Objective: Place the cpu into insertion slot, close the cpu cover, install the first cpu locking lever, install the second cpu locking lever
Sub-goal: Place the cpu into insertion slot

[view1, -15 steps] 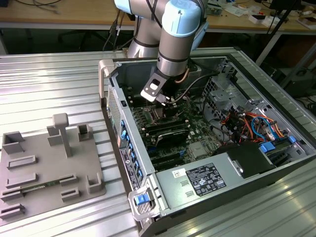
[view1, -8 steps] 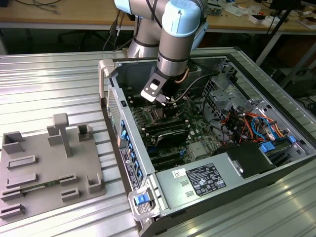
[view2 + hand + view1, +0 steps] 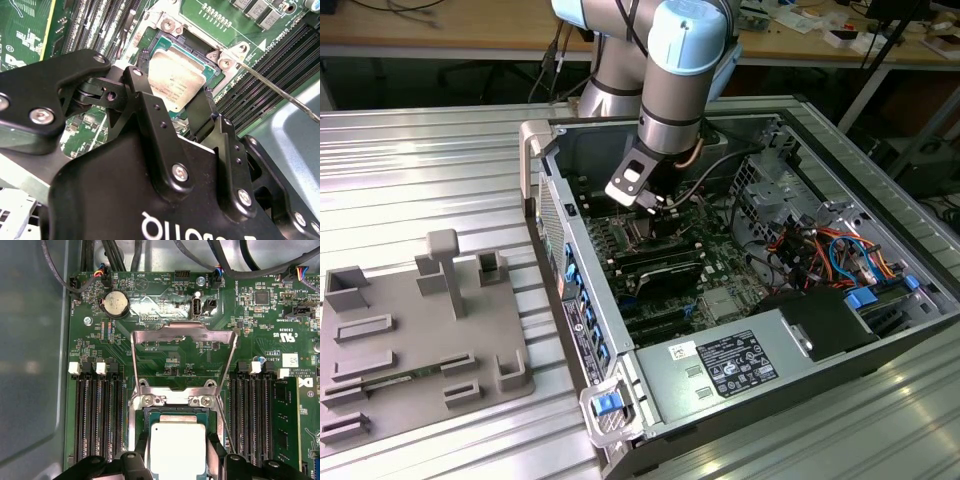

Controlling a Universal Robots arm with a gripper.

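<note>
Claw (image 3: 170, 85) low inside the case (image 3: 582, 325), straddling the cpu (image 3: 178, 450). Cannot tell whether it grips the chip or is loose. Cpu lies flat in the slot (image 3: 133, 425), silver face up. Cover (image 3: 182, 330) open, swung back over the green board (image 3: 165, 290). Case lies on the table (image 3: 420, 160).

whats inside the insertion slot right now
The cpu lies flat in the insertion slot, silver face up, with the cpu cover open, off the slot. The slot's contacts beneath the chip are covered, and the hand hides one edge of the cpu.
</note>
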